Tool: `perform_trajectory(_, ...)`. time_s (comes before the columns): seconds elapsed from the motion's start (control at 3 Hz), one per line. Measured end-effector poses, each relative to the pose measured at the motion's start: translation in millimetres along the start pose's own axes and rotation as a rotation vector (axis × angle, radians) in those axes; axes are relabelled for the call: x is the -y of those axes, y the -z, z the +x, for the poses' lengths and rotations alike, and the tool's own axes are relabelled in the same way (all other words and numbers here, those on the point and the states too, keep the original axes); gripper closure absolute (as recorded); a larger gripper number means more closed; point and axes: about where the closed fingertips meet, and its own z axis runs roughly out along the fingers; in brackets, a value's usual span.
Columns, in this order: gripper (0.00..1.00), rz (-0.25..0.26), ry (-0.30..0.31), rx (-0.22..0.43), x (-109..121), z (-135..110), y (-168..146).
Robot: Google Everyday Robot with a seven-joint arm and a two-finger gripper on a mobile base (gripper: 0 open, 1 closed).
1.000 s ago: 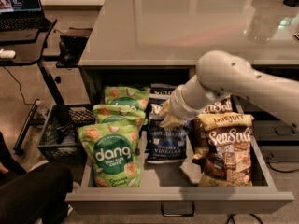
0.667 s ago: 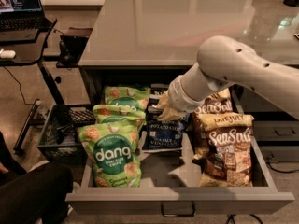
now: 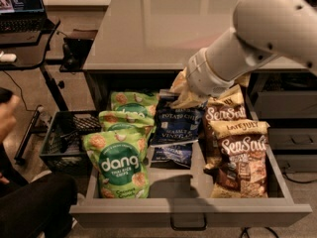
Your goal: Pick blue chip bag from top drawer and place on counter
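The top drawer [image 3: 148, 213] stands pulled open below the counter [image 3: 163, 29]. A dark blue chip bag [image 3: 176, 125] with white lettering hangs tilted in the middle of the drawer, with its top edge raised. My gripper [image 3: 179, 94] sits at that top edge, shut on the bag, at the back of the drawer under the counter's front edge. A second blue bag [image 3: 172, 155] lies flat beneath it on the drawer floor. My white arm [image 3: 257, 29] reaches in from the upper right.
Green "dang" bags [image 3: 118, 165] stand on the drawer's left side and brown "Sea Salt" bags [image 3: 242, 157] on its right. A black desk with a laptop [image 3: 22, 6] and a black wire basket [image 3: 64, 138] stand to the left. A person's leg [image 3: 29, 207] is at bottom left.
The arm has risen up and to the right. The blue chip bag has come up with the gripper, uncovering the second blue bag below it.
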Motion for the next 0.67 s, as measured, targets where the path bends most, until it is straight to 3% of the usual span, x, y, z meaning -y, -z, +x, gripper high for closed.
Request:
perform_trajectory(0.33, 1.0, 0.042, 0.007, -0.038, 9.8, 7.9, 52.0)
perform_trajectory(0.67, 1.0, 0.047, 0.009, -0.039, 12.5, 6.9, 57.0)
